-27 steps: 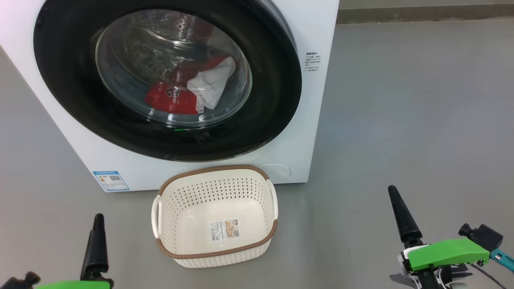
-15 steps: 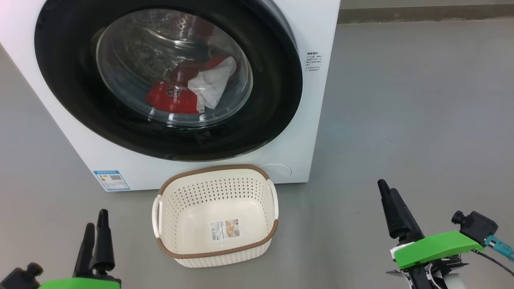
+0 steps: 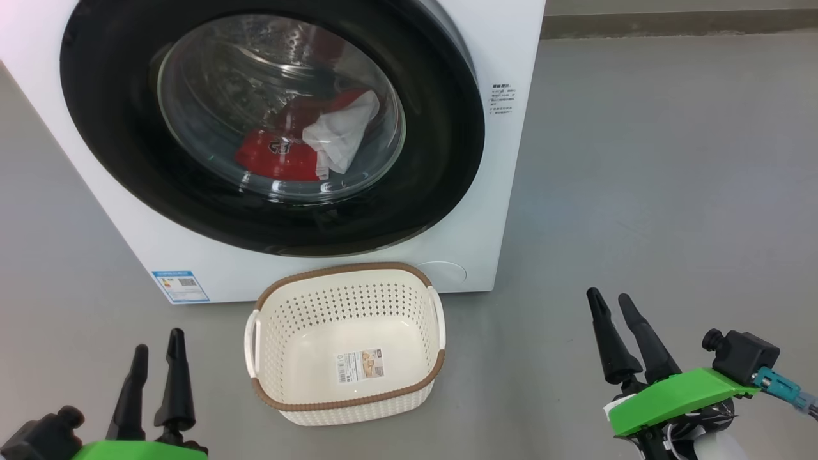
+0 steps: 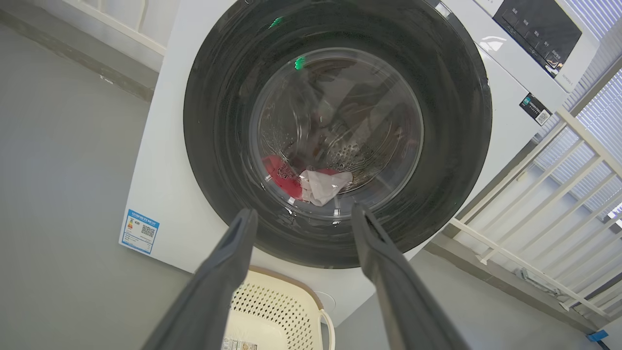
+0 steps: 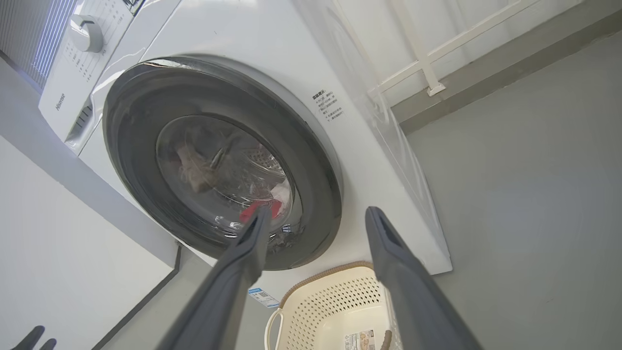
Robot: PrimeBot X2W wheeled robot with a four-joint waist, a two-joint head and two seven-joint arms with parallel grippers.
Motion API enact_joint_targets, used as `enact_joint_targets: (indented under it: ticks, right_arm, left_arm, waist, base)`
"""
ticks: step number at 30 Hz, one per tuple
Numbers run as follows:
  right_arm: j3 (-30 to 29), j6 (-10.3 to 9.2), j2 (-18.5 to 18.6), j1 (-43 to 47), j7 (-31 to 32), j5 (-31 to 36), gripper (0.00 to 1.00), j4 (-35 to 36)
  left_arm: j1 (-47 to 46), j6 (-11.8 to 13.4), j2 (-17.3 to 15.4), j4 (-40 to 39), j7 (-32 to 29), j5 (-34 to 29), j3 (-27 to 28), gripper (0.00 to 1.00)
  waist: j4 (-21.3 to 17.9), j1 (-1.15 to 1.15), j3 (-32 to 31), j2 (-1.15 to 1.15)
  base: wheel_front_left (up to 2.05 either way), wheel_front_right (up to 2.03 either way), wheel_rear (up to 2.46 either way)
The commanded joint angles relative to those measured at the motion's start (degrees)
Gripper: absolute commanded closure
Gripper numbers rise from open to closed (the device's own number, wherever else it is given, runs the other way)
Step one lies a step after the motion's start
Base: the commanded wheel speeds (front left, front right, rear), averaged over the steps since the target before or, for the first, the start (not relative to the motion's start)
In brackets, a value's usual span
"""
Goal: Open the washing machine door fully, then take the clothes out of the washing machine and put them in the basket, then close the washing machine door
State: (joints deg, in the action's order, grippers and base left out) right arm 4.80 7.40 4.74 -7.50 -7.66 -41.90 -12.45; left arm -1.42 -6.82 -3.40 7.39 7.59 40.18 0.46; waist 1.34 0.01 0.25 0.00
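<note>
The washing machine takes up the upper left of the head view, its white body angled on the grey floor. The washing machine door is shut, its glossy black frame flat against the front. Behind the bulging glass the clothes sit low in the steel drum: a red jersey with dark numerals, and a crumpled white garment lying over its right side. The cream perforated basket stands at lower centre on the floor, just in front of the machine's base, with nothing in it except the paper label on its bottom. A small blue label sits low on the machine's front, to the basket's upper left. The left gripper is at the lower left corner, its two dark fingers spread apart and holding nothing. The right gripper is at the lower right, its fingers likewise parted and empty, well apart from the basket. In the left wrist view the control panel shows at the upper right of the frame.
</note>
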Motion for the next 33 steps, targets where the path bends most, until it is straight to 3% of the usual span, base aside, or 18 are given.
enact_joint_targets:
  ticks: [1,33]
  right_arm:
    - [1.03,0.06,-0.19,-3.24,-0.78,2.18,0.00,1.91]
    - [2.55,0.08,-0.71,-5.20,-5.97,23.63,0.00,0.53]
  left_arm:
    - [-1.34,-0.44,-0.94,-1.93,0.76,-2.17,1.18,0.00]
    - [-1.25,-0.62,-0.66,-4.53,6.03,-21.90,1.09,0.00]
  waist:
    - [0.03,0.00,0.00,0.00]
    - [0.75,0.00,-0.05,0.00]
  base:
    - [0.00,0.00,0.00]
    - [0.00,0.00,0.00]
